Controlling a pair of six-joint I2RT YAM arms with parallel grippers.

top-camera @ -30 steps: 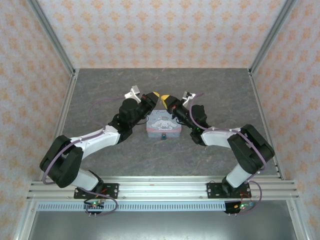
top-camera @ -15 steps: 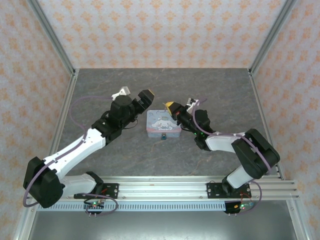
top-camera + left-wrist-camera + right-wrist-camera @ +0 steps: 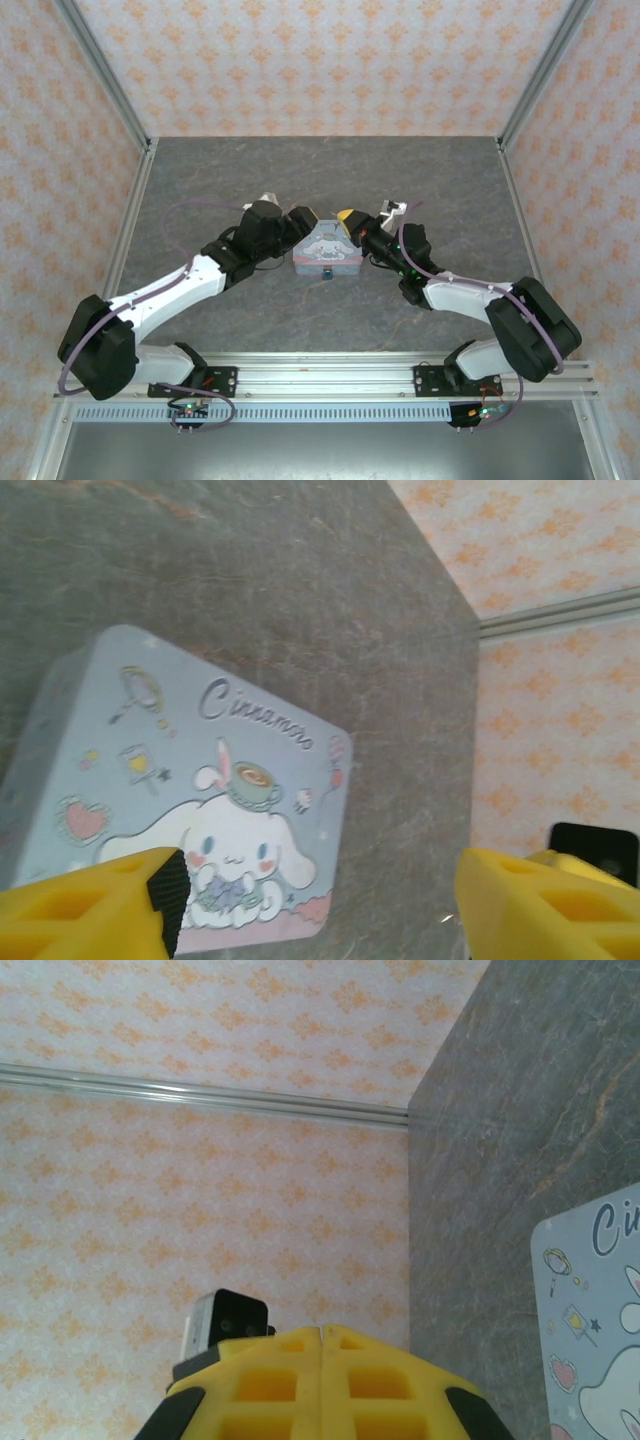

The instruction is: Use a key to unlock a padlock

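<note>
Arms (image 3: 180, 285) bow inward toward tin box (image 3: 326, 250); left fingers (image 3: 90, 900) apart, right fingers (image 3: 270, 1380) together.

The left tool (image 3: 320, 905) stands wide open, with one yellow finger (image 3: 90, 905) at the lower left and the other at the lower right, well apart. Between them, toward the left, a pastel tin box (image 3: 190, 780) lies flat on the grey table (image 3: 300, 600), its lid printed with a white cartoon dog and the script "Cinnamo". The left finger overlaps the tin's near edge. Beyond the table's far edge, a metal rail (image 3: 560, 615) crosses the orange-patterned wall (image 3: 560, 540). A black block (image 3: 595, 845) shows just above the right finger.
</note>
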